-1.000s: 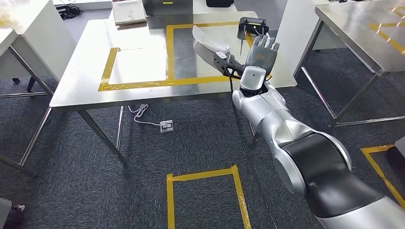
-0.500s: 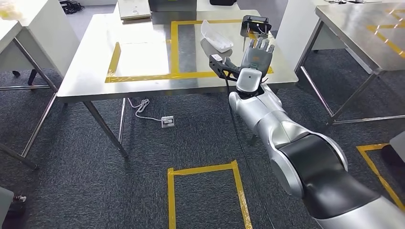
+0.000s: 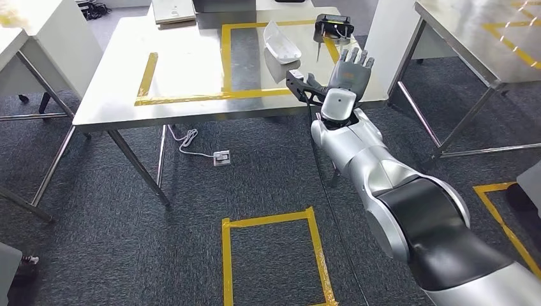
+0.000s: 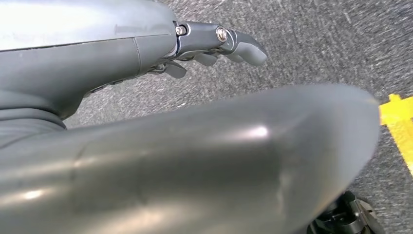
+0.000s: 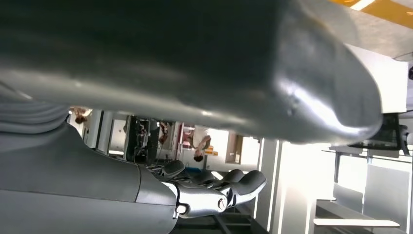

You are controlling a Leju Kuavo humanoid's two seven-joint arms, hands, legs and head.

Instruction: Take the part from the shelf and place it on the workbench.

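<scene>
The part is a white, curved shell-like piece. It lies on the steel workbench, inside a yellow tape rectangle toward the far right. My right hand is raised at the bench's near right edge, fingers straight and apart, holding nothing. It stands a short way to the right of the part and does not touch it. The right wrist view shows the same fingers spread with nothing in them. My left hand hangs over the carpet with its fingers extended and empty.
A black device sits on the bench behind my right hand, and a flat pale box lies at the bench's far edge. Another steel table stands to the right. A cable and socket lie under the bench.
A second ago the part was against my right hand's thumb; now it lies on the bench apart from the hand. The view has shifted a little.
</scene>
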